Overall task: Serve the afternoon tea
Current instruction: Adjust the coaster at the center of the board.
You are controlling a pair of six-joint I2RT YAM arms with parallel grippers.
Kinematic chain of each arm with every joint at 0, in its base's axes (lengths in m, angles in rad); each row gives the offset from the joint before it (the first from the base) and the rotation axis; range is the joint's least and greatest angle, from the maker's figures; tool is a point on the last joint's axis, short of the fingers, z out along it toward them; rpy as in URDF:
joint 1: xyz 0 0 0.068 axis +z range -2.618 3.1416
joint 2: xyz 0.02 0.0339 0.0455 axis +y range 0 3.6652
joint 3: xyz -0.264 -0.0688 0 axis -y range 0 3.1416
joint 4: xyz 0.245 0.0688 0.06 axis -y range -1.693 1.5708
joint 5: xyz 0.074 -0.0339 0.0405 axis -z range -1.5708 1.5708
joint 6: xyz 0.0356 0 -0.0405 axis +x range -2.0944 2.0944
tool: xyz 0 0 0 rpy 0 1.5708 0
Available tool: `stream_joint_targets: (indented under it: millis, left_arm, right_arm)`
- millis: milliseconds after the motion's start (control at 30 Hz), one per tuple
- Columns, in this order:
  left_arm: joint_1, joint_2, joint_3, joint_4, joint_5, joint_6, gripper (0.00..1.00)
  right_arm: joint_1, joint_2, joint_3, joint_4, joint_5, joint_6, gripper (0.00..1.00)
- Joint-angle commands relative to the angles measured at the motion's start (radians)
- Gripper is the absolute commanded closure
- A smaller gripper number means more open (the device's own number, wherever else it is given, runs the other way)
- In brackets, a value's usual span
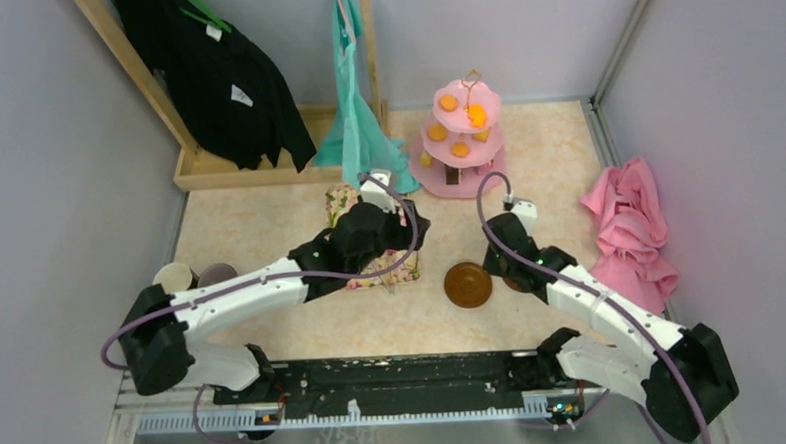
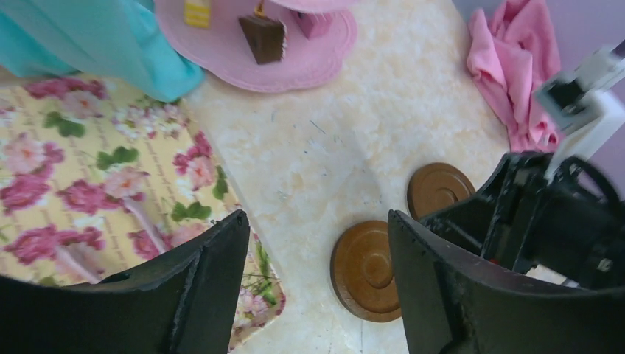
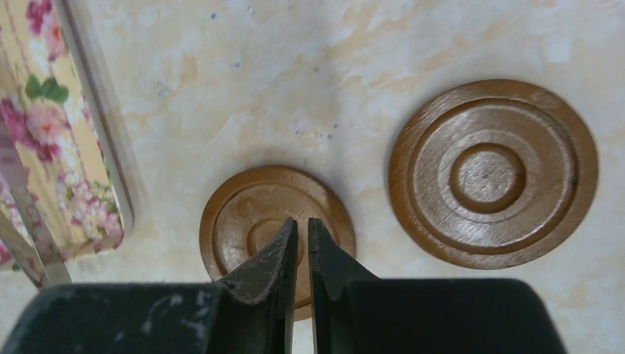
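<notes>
Snacks sit on the pink three-tier stand (image 1: pixel 462 139) at the far side of the table (image 1: pixel 259 228). Orange snacks (image 1: pixel 449 102) are on the upper tiers. On the bottom tier the left wrist view shows a yellow slice (image 2: pixel 197 12), a brown slice (image 2: pixel 264 37) and a pink piece (image 2: pixel 313 22).

The cream mug (image 1: pixel 173 278) and the mauve-grey mug (image 1: pixel 216 275) stand side by side at the left edge of the table, close to the left arm and well apart from the stand.

Two round brown saucers lie flat on the table, just beside each other, to the right of a flowery mat (image 2: pixel 88 177). The near saucer (image 3: pixel 243 214) is right under the right gripper (image 3: pixel 302 225). The other saucer (image 3: pixel 494 173) lies bare next to it.

The left gripper (image 2: pixel 317 221) hangs over the edge of the flowery mat. Its fingers are spread wide with nothing between them.

The right gripper's fingers are almost pressed together, with only a thin slit. Nothing is between them.

A pink cloth (image 1: pixel 635 231) lies in a heap at the right side. A teal dress (image 1: pixel 359 113) and a black top (image 1: pixel 223 79) hang on a wooden rack (image 1: pixel 132 63) at the back.
</notes>
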Motion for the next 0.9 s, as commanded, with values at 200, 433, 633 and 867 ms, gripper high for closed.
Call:
stream_joint_targets:
  millis: [200,433,633,867]
  left_arm:
    - [0.005,-0.212,-0.096,-0.093,-0.268,-0.002,0.11]
    - [0.026,-0.289,-0.148,-0.130,-0.306,-0.060,0.09]
    - [0.032,-0.336,-0.172,-0.143,-0.335,-0.077,0.07]
    - [0.042,-0.378,-0.179,-0.157,-0.353,-0.076,0.01]
  right_arm:
    - [0.138,0.155,0.070,0.081,-0.003,0.019,0.83]
    - [0.205,0.236,0.068,0.095,-0.018,0.034,0.83]
    - [0.217,0.304,0.061,0.138,-0.054,0.038,0.83]
    - [0.223,0.390,0.074,0.167,-0.073,0.026,0.76]
